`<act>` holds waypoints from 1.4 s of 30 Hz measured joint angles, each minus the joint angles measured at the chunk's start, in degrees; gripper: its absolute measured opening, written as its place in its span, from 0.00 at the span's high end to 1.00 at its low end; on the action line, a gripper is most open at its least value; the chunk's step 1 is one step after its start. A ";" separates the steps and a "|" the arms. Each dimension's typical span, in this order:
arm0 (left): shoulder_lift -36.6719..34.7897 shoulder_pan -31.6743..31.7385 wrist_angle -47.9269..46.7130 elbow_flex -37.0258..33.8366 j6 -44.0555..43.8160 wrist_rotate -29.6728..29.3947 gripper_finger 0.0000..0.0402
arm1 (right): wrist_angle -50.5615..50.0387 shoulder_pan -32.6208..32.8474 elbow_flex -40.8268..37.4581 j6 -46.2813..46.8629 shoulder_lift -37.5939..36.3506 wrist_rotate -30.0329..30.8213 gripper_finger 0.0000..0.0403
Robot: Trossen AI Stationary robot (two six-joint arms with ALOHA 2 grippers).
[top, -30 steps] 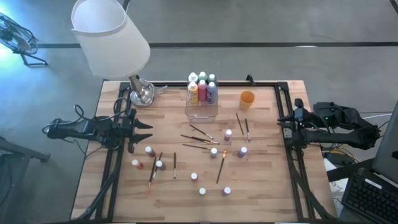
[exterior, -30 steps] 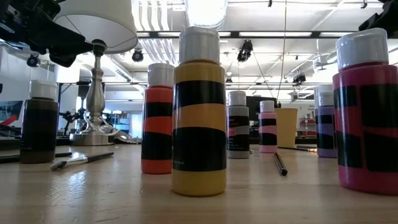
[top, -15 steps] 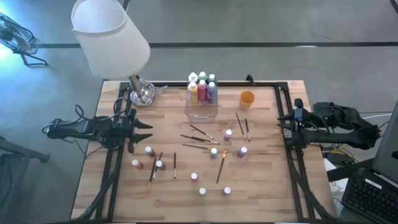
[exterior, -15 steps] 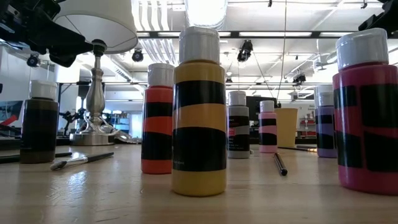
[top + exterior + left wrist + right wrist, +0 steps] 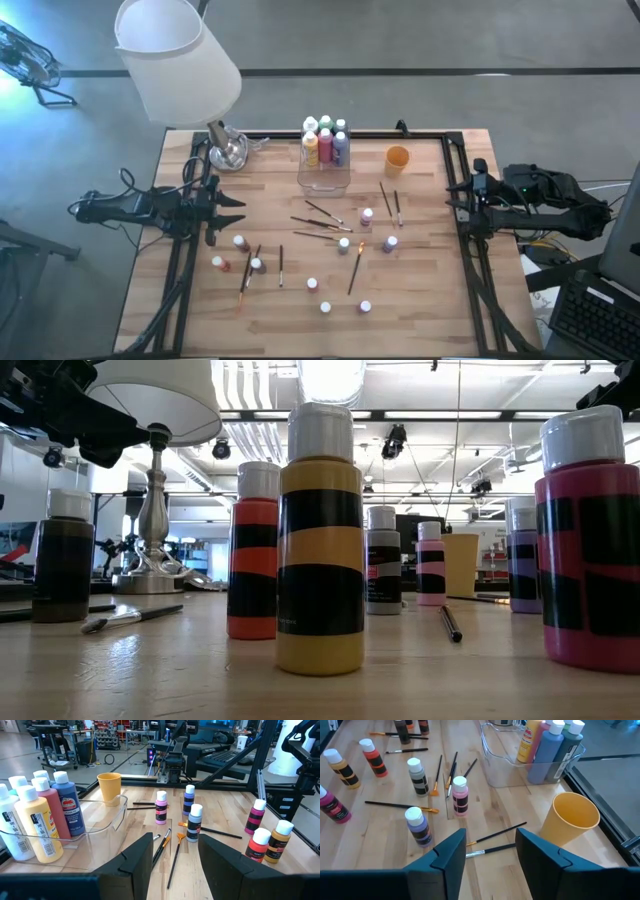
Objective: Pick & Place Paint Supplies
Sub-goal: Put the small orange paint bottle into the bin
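Note:
Several small white-capped paint bottles (image 5: 345, 243) stand upright, scattered over the wooden table's middle and near part; in the low view a yellow one (image 5: 320, 550) stands closest. Thin dark-handled paintbrushes (image 5: 320, 225) lie flat among them. My left gripper (image 5: 236, 205) hovers at the table's left edge, open (image 5: 175, 847), with nothing between its fingers. My right gripper (image 5: 452, 196) hovers at the right edge, open (image 5: 490, 842) as well, above the table's dark frame.
A clear plastic box (image 5: 324, 168) holding larger bottles stands at the far middle, the orange cup (image 5: 397, 157) to its right. A lamp with a white shade (image 5: 178, 58) and a metal base (image 5: 228, 151) stands at the far left corner. A dark frame borders the table.

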 joint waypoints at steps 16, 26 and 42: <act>0.00 -0.02 0.00 0.00 0.00 0.00 0.59 | 0.00 0.00 0.00 0.00 0.02 0.00 0.49; 0.00 -0.02 0.00 0.00 0.00 0.00 0.59 | 0.01 0.00 0.00 0.00 0.02 0.00 0.45; 0.06 -0.02 8.51 0.02 -0.63 0.15 0.59 | 0.00 0.00 0.00 -0.01 0.04 0.00 0.35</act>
